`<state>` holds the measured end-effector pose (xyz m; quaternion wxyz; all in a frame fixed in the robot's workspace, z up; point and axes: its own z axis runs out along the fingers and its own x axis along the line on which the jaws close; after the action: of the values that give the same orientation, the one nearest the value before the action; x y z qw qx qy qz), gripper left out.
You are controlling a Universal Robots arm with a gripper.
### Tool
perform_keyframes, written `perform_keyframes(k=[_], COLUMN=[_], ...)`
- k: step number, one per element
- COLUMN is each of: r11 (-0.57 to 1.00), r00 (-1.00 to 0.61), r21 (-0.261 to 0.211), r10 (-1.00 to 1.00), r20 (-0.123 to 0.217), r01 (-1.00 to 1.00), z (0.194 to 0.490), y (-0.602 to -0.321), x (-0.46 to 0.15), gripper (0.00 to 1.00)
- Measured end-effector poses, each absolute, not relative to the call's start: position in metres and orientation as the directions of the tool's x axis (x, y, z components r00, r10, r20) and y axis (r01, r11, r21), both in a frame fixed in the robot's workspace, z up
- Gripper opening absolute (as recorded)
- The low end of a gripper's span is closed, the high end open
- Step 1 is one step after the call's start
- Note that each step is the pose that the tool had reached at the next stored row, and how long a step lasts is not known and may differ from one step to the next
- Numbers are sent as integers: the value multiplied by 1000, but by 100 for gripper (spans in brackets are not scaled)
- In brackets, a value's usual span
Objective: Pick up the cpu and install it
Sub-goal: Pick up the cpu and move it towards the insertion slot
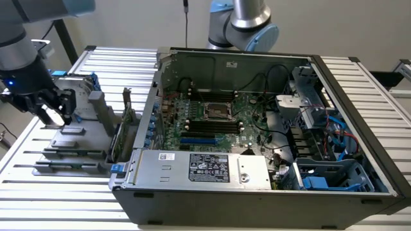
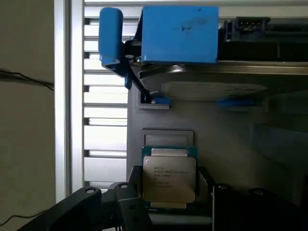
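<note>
Closest to my lens, the gripper point(image 2: 171, 214) stands astride the cpu point(image 2: 168, 177), gripping it (it is lifted above its grey holder tray point(image 2: 221, 139) beside the computer case point(image 1: 257, 192)), so pickup is done and seating in the motherboard socket point(image 1: 215, 111) is undone.

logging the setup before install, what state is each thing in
cpu: lifted above the grey fixture, held in the pincer
pincer: closed on the cpu, holding it
computer case: on its side, panel off
cpu socket: appears empty
hard drive: in the fixture, blue bracket attached
</note>
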<state>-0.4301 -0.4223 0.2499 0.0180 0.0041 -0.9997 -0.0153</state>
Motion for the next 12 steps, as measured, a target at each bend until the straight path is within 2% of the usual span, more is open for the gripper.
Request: perform_keyframes(k=[12], r11=[999], r00=[-999], r21=[31], r10=[-12], r20=[40], r01=[-11], z=[304], y=[-422], x=[-418], gripper=[55])
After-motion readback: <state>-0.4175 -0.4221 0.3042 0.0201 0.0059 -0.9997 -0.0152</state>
